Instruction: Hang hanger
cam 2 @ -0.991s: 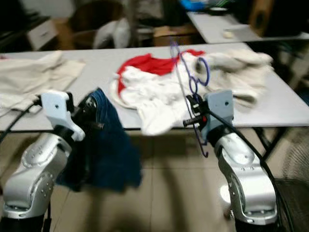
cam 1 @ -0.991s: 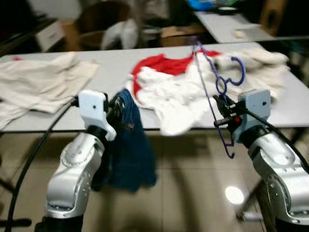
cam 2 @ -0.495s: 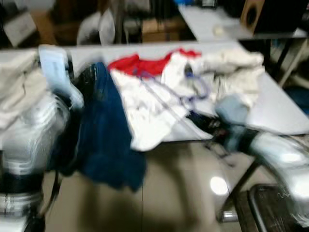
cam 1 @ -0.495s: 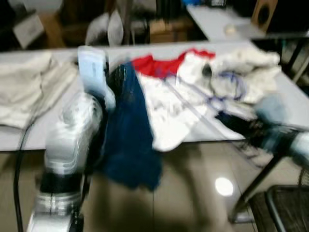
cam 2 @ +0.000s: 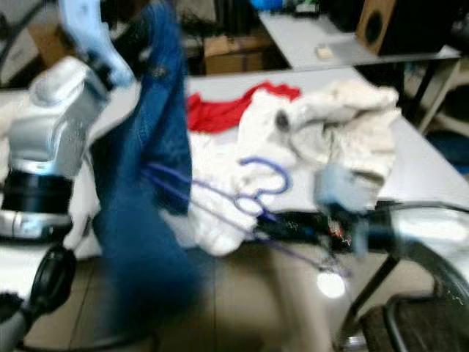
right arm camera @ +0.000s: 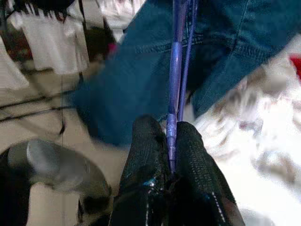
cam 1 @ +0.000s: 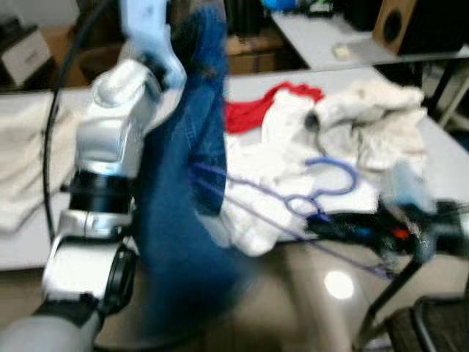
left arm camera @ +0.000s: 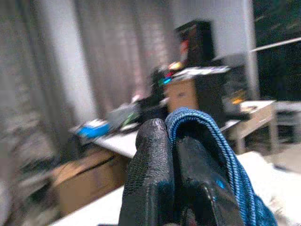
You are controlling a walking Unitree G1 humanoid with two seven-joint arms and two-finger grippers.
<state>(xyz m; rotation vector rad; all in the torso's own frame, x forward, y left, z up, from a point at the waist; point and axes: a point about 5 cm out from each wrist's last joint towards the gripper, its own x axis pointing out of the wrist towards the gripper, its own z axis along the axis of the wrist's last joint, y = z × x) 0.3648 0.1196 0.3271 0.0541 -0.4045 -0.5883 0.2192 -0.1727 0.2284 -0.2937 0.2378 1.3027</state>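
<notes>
Left gripper (left arm camera: 171, 155) raised high, clamped on one dark blue denim garment (cam 1: 187, 213); right gripper (right arm camera: 162, 141) pinching one thin purple wire hanger (cam 1: 322, 192) level over the grey table (cam 1: 451, 165)'s front edge, tip reaching the denim

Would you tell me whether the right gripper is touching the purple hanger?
Touching: in the right wrist view the right gripper has both black fingers shut on the purple hanger.

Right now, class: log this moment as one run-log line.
left gripper: raised, shut on blue jeans | right gripper: shut on purple hanger
</notes>
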